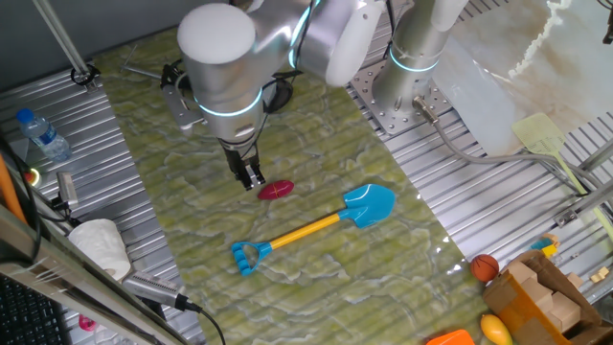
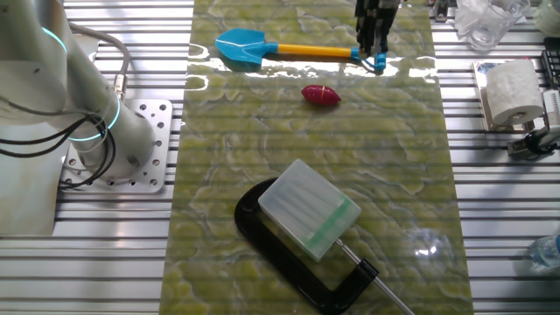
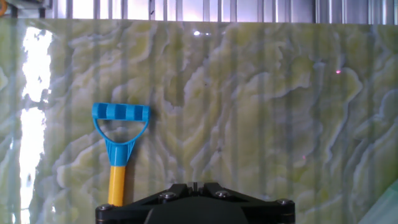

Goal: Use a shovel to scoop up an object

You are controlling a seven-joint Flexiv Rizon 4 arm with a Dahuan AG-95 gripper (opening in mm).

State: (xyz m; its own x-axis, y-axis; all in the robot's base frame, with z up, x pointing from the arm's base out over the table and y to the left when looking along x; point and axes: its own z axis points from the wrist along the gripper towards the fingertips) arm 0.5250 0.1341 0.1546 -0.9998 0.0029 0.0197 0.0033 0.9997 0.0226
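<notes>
The shovel (image 1: 316, 226) lies flat on the green marbled mat, its blue blade (image 1: 371, 204) to the right and its blue D-shaped end (image 1: 249, 256) to the left. In the other fixed view the shovel (image 2: 302, 50) lies along the far edge. The object (image 1: 275, 190), a small dark red oval, rests on the mat beside the yellow shaft; it also shows in the other fixed view (image 2: 320, 95). My gripper (image 1: 251, 177) hangs above the mat, fingers together and empty, just left of the object. In the hand view the gripper (image 3: 194, 185) has the D-shaped end (image 3: 120, 118) to its left.
A pale translucent box on a black C-clamp lies on the near part of the mat. An orange ball (image 1: 485, 266) and a cardboard box (image 1: 536, 297) sit off the mat's right. A water bottle (image 1: 43, 134) and a paper roll (image 2: 512, 92) stand on the metal slats.
</notes>
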